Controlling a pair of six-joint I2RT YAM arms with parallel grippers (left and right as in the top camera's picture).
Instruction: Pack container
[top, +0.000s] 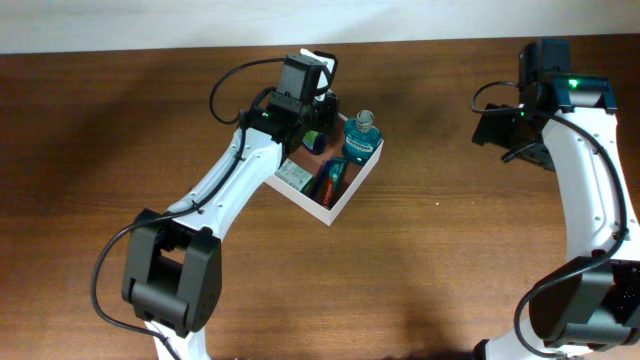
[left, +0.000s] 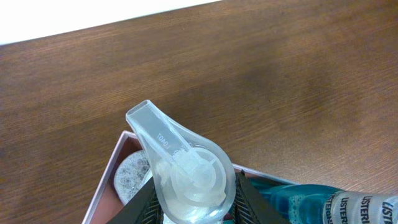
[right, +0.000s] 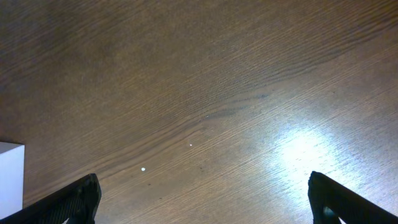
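Left tool (left: 196, 206): gripping a clear-capped bottle (left: 186, 171), jaws partly closed on it, hanging over the far corner of the container (top: 358, 186).
Right tool (right: 205, 202): hanging wide open and empty over bare worktop (right: 217, 93), well apart.
Container: sitting mid-worktop, carrying a blue mouthwash bottle (top: 362, 135) and smaller items (top: 325, 180).
Remaining: I am judging that the clear-capped bottle is going in next and is not yet set down.
Hidden: my left arm is covering that corner, and the bottle's body is cut off.

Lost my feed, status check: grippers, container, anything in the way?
Left gripper shut on clear pump bottle at container corner. Right gripper open, off aside. Blue mouthwash bottle close alongside inside.
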